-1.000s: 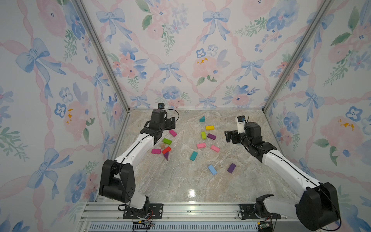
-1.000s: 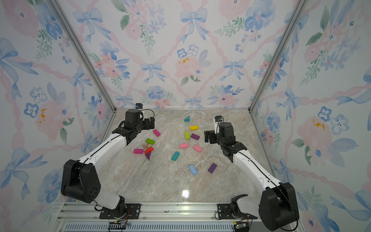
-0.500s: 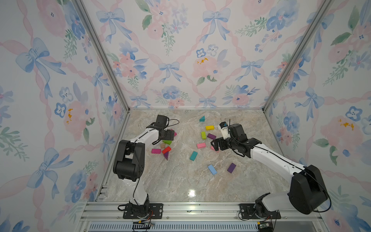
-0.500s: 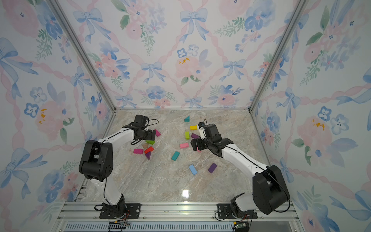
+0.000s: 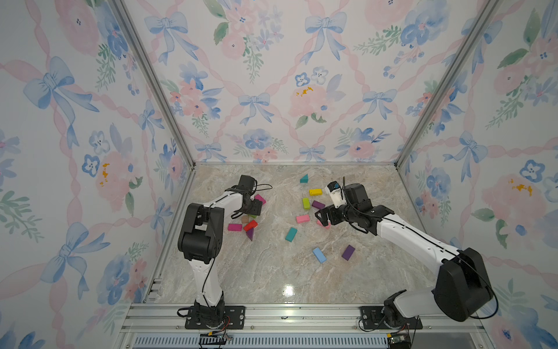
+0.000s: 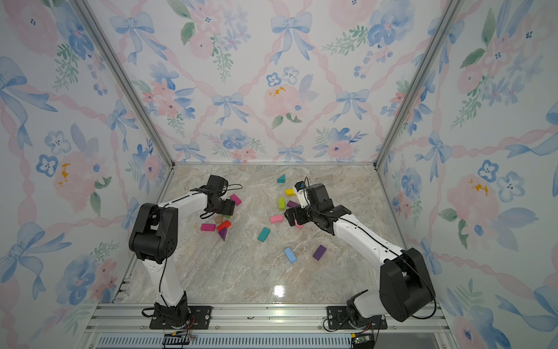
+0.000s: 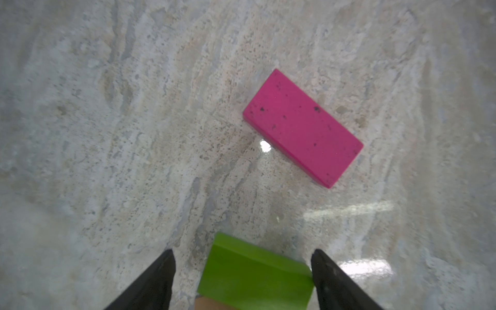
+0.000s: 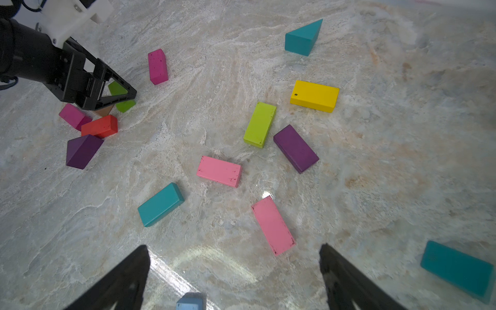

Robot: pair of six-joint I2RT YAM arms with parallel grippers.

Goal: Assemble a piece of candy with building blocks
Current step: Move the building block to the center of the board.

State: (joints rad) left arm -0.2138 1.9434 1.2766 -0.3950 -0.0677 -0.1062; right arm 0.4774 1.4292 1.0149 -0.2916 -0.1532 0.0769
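Left wrist view shows us the left tool [image 7: 243, 251], black tapered jaws apart, straddling a matte green brick [image 7: 255, 273]; a speckled magenta brick [image 7: 303, 128] lies beyond. The right tool [image 8: 234, 246] hangs spread wide over a pink brick [image 8: 273, 225]. Other building blocks [image 5: 303, 219], bricks and triangular prisms, lie scattered from far edge to middle of the glossy veined desk [image 5: 271, 272].

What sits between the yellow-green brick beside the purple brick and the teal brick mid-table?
A light pink brick, lying flat, touching neither; shows in the right wrist view and both top views.
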